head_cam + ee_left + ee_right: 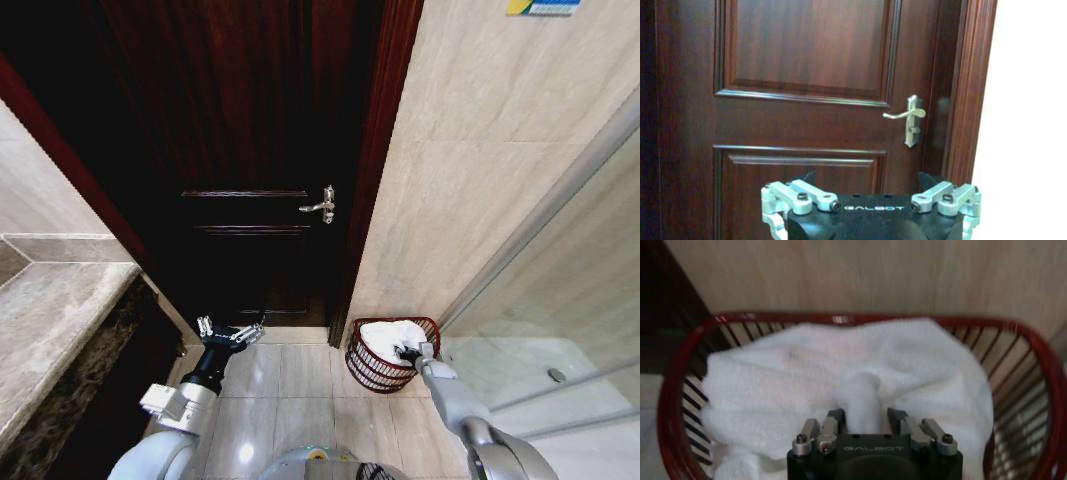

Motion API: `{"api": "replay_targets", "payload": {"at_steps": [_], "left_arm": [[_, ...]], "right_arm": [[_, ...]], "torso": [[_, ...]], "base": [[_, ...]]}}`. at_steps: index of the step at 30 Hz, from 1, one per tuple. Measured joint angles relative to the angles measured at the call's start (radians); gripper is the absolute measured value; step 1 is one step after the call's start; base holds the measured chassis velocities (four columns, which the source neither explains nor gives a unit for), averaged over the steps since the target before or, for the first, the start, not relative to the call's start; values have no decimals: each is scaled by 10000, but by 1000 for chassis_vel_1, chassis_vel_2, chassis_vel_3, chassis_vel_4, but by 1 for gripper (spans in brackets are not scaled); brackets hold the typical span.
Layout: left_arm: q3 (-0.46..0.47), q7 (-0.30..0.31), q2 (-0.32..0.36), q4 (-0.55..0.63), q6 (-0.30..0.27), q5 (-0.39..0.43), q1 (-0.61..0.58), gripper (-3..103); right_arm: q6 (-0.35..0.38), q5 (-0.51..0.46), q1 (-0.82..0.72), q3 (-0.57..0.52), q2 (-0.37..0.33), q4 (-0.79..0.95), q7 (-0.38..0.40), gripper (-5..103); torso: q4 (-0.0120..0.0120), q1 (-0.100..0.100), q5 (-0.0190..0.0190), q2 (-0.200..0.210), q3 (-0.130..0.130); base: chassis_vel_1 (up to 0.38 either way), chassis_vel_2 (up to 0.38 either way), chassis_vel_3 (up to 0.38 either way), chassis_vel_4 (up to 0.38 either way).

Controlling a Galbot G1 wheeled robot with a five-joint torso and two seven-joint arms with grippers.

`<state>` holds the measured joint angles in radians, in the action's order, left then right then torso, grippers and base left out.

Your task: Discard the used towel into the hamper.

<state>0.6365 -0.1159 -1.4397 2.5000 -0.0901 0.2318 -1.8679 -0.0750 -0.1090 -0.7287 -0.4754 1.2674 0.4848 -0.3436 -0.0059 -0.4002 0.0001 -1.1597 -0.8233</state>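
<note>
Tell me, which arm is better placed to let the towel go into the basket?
The right. Its pincer is opening around a fold of the white terry towel inside the red wire hamper; the left pincer hangs by the dark wooden door.

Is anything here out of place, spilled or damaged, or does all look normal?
Nothing stands out. The white towel lies inside the hamper, none of it on the floor, and the right gripper is opening its jaws around a fold of it. The hamper stands upright by the wall. The left gripper hangs open before the door.
</note>
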Motion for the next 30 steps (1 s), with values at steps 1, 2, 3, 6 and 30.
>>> {"api": "replay_targets", "payload": {"at_steps": [1,2,3,6,30], "left_arm": [[0,0,0,0,0,0,0,99],[0,0,0,0,0,0,0,99],[0,0,0,0,0,0,0,99],[0,0,0,0,0,0,0,99],[0,0,-1,0,0,0,0,99]], "right_arm": [[0,0,0,0,0,0,0,47],[-168,-5,-181,19,0,225,36,52],[-261,-25,-486,45,0,644,115,58],[-356,-31,-887,40,0,1207,159,63],[-2221,1,-6076,-2234,404,9250,1934,100]], "torso": [[0,0,0,0,0],[2,0,2,0,0],[2,0,2,0,0],[2,0,-1,0,0],[0,1,3,0,2]], "base": [[0,0,0,0],[0,0,0,0],[0,0,0,0],[0,0,0,0],[0,0,0,0]]}}
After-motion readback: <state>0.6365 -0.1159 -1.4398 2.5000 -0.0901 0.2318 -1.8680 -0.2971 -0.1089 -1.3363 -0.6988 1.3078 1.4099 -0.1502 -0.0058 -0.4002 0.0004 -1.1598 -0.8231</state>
